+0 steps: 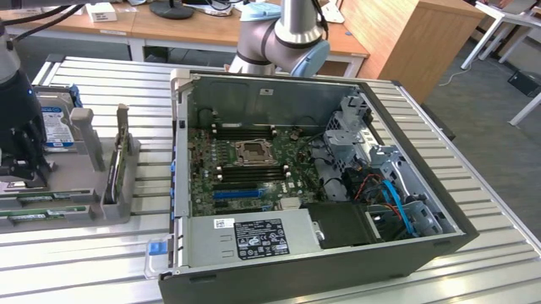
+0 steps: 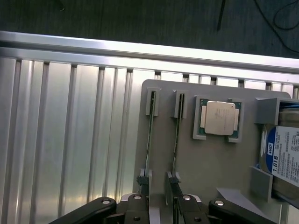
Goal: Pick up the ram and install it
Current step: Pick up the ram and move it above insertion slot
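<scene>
Two green ram sticks stand on edge in slots of a grey holder (image 2: 205, 163); in the wrist view I see one ram stick (image 2: 149, 140) and the other ram stick (image 2: 176, 140) as thin lines. In the exterior view the ram sticks (image 1: 38, 200) lie at the holder's near end on the exterior view's left. My gripper (image 2: 161, 210) hovers open over the sticks' near ends, one finger by each stick and nothing held. In the exterior view the gripper (image 1: 24, 174) hangs dark above the holder.
The open computer case (image 1: 406, 253) lies on the slatted metal table (image 1: 85, 253), its motherboard (image 1: 253, 164) and black memory slots (image 1: 247, 172) exposed. On the holder sit a square silver processor (image 2: 220, 118) and a hard drive (image 2: 286, 158). The table's edge rail (image 2: 140, 49) runs beyond the holder.
</scene>
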